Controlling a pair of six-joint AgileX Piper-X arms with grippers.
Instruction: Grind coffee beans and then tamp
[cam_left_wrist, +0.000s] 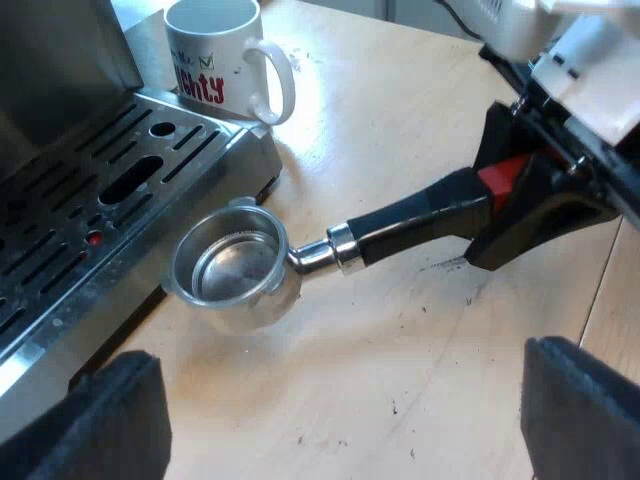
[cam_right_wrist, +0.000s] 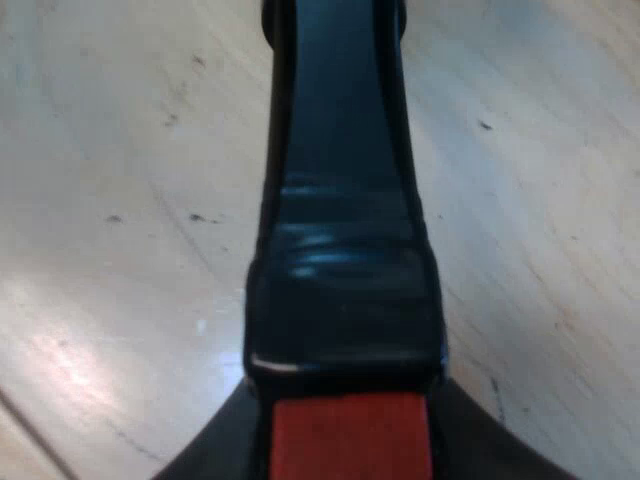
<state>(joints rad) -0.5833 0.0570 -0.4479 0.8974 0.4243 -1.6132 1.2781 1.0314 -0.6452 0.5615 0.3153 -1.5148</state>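
The metal holder (cam_left_wrist: 230, 268) lies by the corner of the machine's drip tray, its empty basket facing up. Its dark handle (cam_left_wrist: 415, 222) points away from the machine and ends in red (cam_left_wrist: 503, 176). My right gripper (cam_left_wrist: 528, 208) is clamped on that red end. In the right wrist view the black handle (cam_right_wrist: 345, 200) runs straight out from the red end (cam_right_wrist: 350, 438), with my right gripper (cam_right_wrist: 350, 455) shut around it. My left gripper (cam_left_wrist: 345, 420) hangs open above the wooden table near the basket, with nothing between its fingers (cam_left_wrist: 110, 425).
The espresso machine's slotted metal drip tray (cam_left_wrist: 100, 200) sits close beside the basket. A white mug (cam_left_wrist: 225, 60) with red lettering stands at the tray's far corner. The bare wooden tabletop (cam_left_wrist: 400, 340) lies under the handle, speckled with a few dark grounds.
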